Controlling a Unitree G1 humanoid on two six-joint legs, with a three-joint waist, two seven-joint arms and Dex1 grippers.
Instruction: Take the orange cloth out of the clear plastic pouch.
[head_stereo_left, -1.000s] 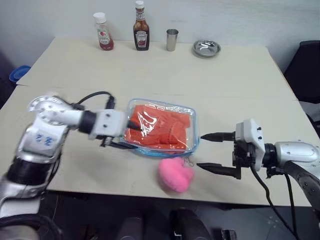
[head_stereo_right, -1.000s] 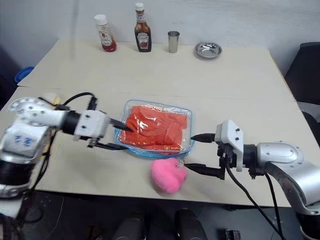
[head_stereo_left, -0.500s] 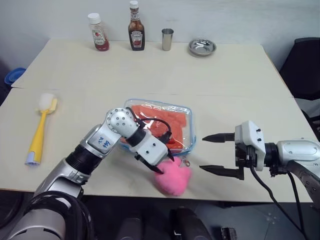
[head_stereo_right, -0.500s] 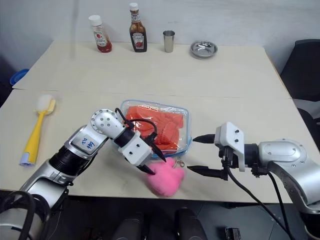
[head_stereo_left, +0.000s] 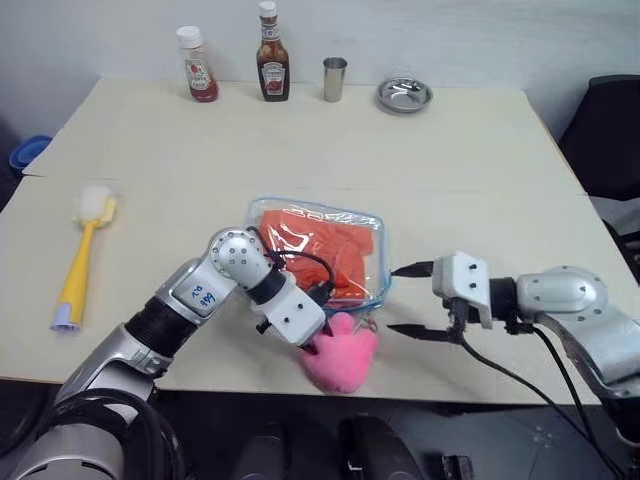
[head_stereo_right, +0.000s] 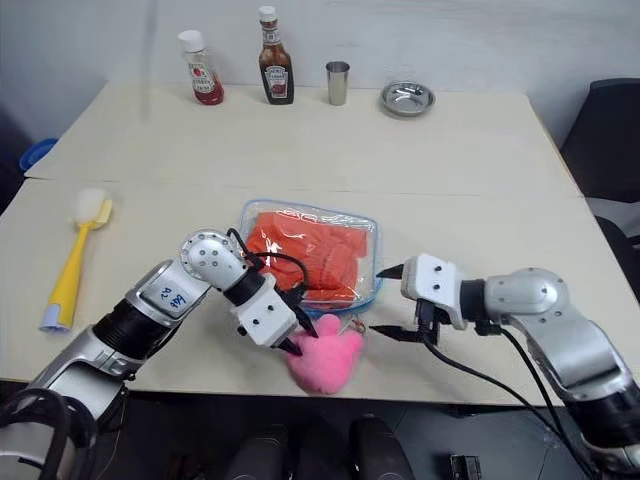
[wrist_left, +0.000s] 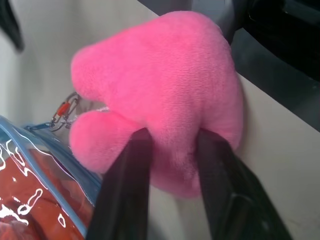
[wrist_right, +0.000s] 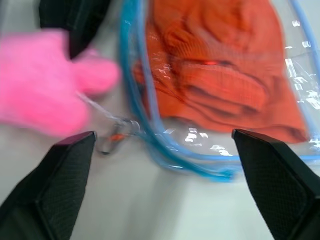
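The orange cloth (head_stereo_left: 322, 243) lies folded inside the clear plastic pouch (head_stereo_left: 384, 262), which rests flat on the table with its blue trim closed around it. A pink plush heart (head_stereo_left: 346, 356) sits at the pouch's near right corner, joined to it by a small ring clip (wrist_right: 113, 138). My left gripper (head_stereo_left: 318, 345) is shut on the heart, and its fingers (wrist_left: 131, 165) press into the plush. Just right of the pouch's near corner, my right gripper (head_stereo_left: 392, 299) hovers wide open and holds nothing.
A yellow dish brush (head_stereo_left: 82, 255) lies at the left. Two sauce bottles (head_stereo_left: 272, 55), a metal cup (head_stereo_left: 334, 78) and a metal bowl (head_stereo_left: 404, 95) stand along the far edge. The heart lies close to the table's near edge (head_stereo_left: 450, 385).
My left arm swung from the pouch's left end to the heart and closed on it. My right gripper, still open, moved in toward the pouch's right corner.
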